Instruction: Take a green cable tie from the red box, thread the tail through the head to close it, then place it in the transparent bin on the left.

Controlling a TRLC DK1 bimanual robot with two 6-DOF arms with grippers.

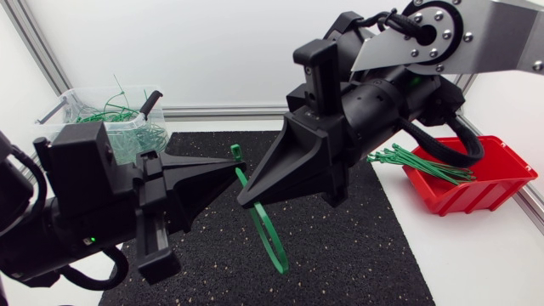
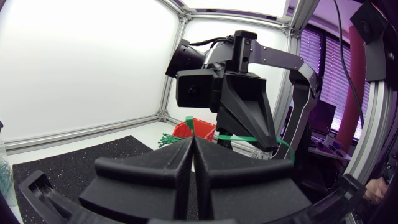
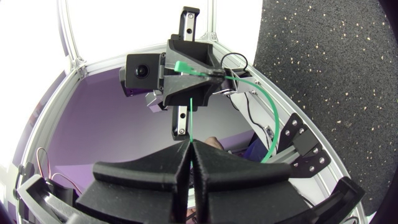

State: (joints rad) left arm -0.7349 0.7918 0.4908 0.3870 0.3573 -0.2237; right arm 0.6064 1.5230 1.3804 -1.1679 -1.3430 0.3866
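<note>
Over the middle of the black mat point(image 1: 357, 246), well apart from the edges of the counter point(image 1: 484, 263), our two grippers met almost tip to tip, with open mat on every side. Our left gripper point(image 1: 231, 170) was pressed together on the head end of a green cable tie point(image 1: 270, 238), and our right gripper point(image 1: 245, 200) was clamped on its thin tail. The tie hung below them in a long curved loop. The red box point(image 1: 476, 195), holding spare ties point(image 1: 416, 161), sat near the right edge. The clear bin point(image 1: 64, 98) stood at the far left corner.
</note>
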